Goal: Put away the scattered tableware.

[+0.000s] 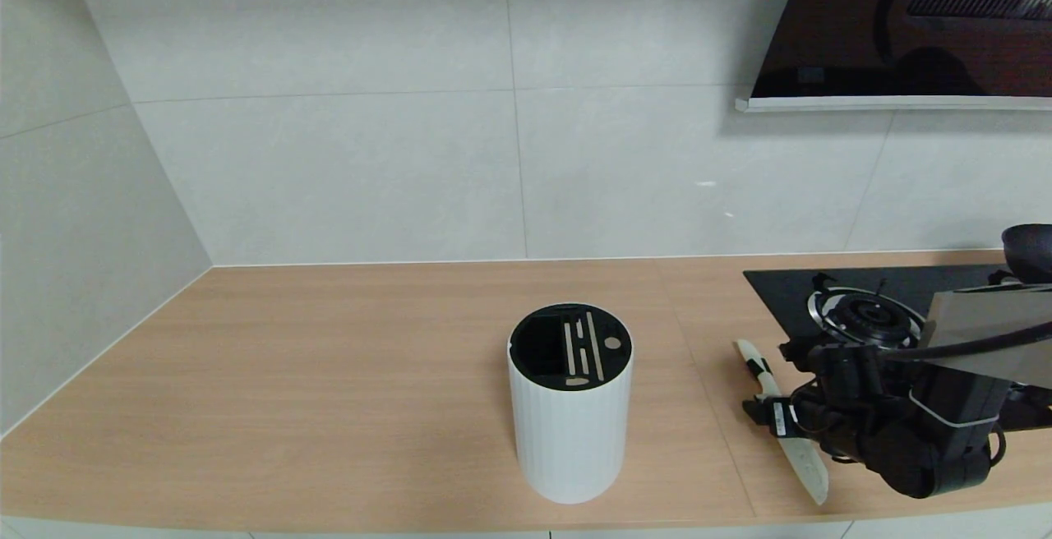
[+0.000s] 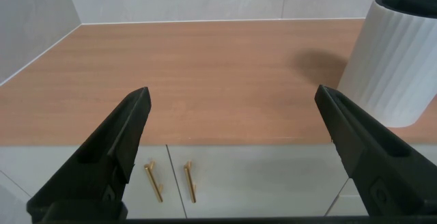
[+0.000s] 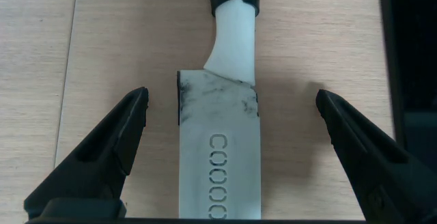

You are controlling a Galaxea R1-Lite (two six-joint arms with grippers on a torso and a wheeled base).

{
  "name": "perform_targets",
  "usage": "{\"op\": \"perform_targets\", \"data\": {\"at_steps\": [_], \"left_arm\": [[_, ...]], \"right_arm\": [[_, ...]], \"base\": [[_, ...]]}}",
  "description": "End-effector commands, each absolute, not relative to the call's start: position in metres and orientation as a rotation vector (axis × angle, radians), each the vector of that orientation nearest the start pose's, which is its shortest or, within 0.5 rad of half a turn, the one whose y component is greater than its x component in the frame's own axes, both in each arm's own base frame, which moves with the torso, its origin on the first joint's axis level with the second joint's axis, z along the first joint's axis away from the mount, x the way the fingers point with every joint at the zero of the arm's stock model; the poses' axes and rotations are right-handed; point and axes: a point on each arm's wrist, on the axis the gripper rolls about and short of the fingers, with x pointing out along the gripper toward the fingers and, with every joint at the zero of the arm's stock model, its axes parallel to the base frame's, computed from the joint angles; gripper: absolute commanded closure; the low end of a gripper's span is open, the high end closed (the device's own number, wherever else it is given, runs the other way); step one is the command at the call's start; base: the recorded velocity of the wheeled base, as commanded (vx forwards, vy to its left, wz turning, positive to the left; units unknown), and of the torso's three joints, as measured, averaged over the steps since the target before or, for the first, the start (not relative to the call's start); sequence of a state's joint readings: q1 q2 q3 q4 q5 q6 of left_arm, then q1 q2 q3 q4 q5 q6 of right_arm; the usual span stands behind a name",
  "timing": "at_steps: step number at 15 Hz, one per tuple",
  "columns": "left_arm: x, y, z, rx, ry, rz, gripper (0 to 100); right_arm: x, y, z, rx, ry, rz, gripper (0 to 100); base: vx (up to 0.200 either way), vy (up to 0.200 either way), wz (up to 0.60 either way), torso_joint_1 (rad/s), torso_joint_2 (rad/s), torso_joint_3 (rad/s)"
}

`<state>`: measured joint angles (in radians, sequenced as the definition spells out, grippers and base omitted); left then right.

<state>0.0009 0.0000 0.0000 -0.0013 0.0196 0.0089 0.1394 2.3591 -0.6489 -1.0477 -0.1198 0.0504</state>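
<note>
A knife (image 1: 804, 463) with a white marbled blade and a black-and-white handle lies flat on the wooden counter (image 1: 329, 375), just left of the hob. My right gripper (image 1: 777, 412) hangs low over its middle. In the right wrist view this gripper (image 3: 232, 98) is open, one finger on each side of the knife (image 3: 218, 156) near where blade meets handle, with gaps on both sides. A white ribbed holder (image 1: 570, 416) with a black slotted top stands upright mid-counter. My left gripper (image 2: 232, 94) is open and holds nothing, out beyond the counter's front edge, with the holder (image 2: 396, 60) off to one side.
A black gas hob (image 1: 863, 317) with a burner sits at the right, a dark pot (image 1: 1027, 247) behind it and a range hood (image 1: 904, 21) above. Tiled walls close the back and left. Cabinet doors with gold handles (image 2: 171, 182) lie below the counter's front edge.
</note>
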Motion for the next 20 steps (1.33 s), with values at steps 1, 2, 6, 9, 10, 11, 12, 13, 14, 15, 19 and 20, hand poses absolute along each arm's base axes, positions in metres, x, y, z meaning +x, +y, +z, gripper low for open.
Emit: {"op": "perform_targets", "data": {"at_steps": [1, 2, 6, 9, 10, 11, 12, 13, 14, 15, 19, 20], "left_arm": [[-0.023, 0.0, 0.076, 0.008, -0.001, 0.02, 0], [-0.023, 0.0, 0.076, 0.009, -0.001, 0.021, 0], [-0.023, 0.0, 0.076, 0.008, -0.001, 0.021, 0], [-0.023, 0.0, 0.076, 0.008, -0.001, 0.021, 0], [-0.023, 0.0, 0.076, 0.008, -0.001, 0.021, 0], [-0.023, 0.0, 0.076, 0.008, -0.001, 0.021, 0], [-0.023, 0.0, 0.076, 0.008, -0.001, 0.021, 0], [-0.023, 0.0, 0.075, 0.009, 0.0, 0.021, 0], [-0.023, 0.0, 0.076, 0.009, -0.001, 0.021, 0], [-0.023, 0.0, 0.075, 0.015, 0.0, 0.021, 0], [-0.023, 0.0, 0.075, 0.02, 0.0, 0.021, 0], [-0.023, 0.0, 0.075, 0.02, 0.0, 0.021, 0]], "right_arm": [[0.341, 0.045, -0.035, -0.037, 0.657, 0.001, 0], [0.341, 0.045, -0.036, -0.039, 0.66, 0.003, 0], [0.341, 0.045, -0.039, -0.04, 0.666, 0.003, 100], [0.341, 0.045, -0.038, -0.039, 0.665, 0.003, 100], [0.341, 0.045, -0.038, -0.04, 0.665, 0.001, 100], [0.341, 0.045, -0.038, -0.039, 0.665, 0.003, 100], [0.341, 0.045, -0.037, -0.039, 0.663, 0.003, 100], [0.341, 0.045, -0.036, -0.039, 0.66, 0.002, 100], [0.341, 0.045, -0.035, -0.039, 0.659, 0.002, 100], [0.34, 0.045, -0.022, -0.041, 0.626, -0.013, 100], [0.322, 0.044, 0.056, -0.013, 0.424, -0.019, 100], [0.318, 0.045, 0.065, -0.01, 0.403, -0.014, 100]], "base": [[0.0, 0.0, 0.0, 0.0, 0.0, 0.0], [0.0, 0.0, 0.0, 0.0, 0.0, 0.0], [0.0, 0.0, 0.0, 0.0, 0.0, 0.0], [0.0, 0.0, 0.0, 0.0, 0.0, 0.0], [0.0, 0.0, 0.0, 0.0, 0.0, 0.0], [0.0, 0.0, 0.0, 0.0, 0.0, 0.0], [0.0, 0.0, 0.0, 0.0, 0.0, 0.0], [0.0, 0.0, 0.0, 0.0, 0.0, 0.0], [0.0, 0.0, 0.0, 0.0, 0.0, 0.0], [0.0, 0.0, 0.0, 0.0, 0.0, 0.0], [0.0, 0.0, 0.0, 0.0, 0.0, 0.0], [0.0, 0.0, 0.0, 0.0, 0.0, 0.0]]}}
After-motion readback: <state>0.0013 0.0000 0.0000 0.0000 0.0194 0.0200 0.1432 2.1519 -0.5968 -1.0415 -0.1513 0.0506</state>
